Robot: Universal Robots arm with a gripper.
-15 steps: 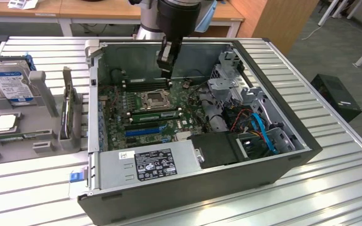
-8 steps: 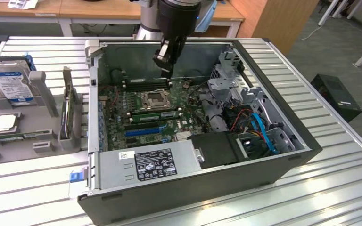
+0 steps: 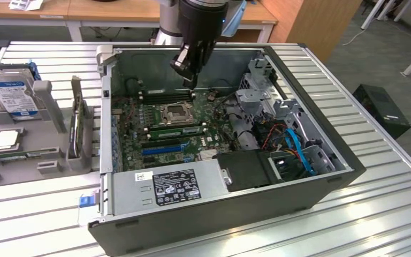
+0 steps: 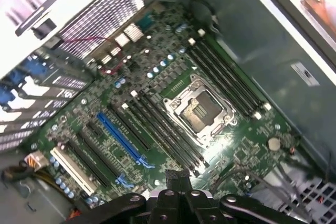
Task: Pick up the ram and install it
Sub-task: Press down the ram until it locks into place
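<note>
My pincer (image 3: 189, 80) (image 4: 176, 179) is squeezed fully shut and I can see nothing clamped in it. It hangs inside the open computer case (image 3: 227, 219), above the motherboard (image 4: 252, 145) and touching nothing. I am over the memory slots that run between the processor socket (image 3: 175, 112) (image 4: 198, 109) and the case's far wall.

The ram (image 3: 175, 130), as I judge it, is the thin green strip. I cannot tell whether it is pressed fully home in a slot. Lining it up with the slot is the only way its edge can meet the contacts.

The case lies on its side on the tabletop (image 3: 377, 214), presumably so I can come straight down onto the board.

Counted:
- One socket, with its cover open.
- Two banks of memory slots, one on each side of the socket; each looks like four.
- One blue expansion slot (image 4: 119, 139), beyond the socket from me.
- One grey parts holder (image 3: 48, 107) outside the case, well away from my pincer, carrying at least one hard drive (image 3: 9, 93) and one upright card (image 3: 77, 126). Both stand on edge, which I take to be for an easy pinch.
</note>
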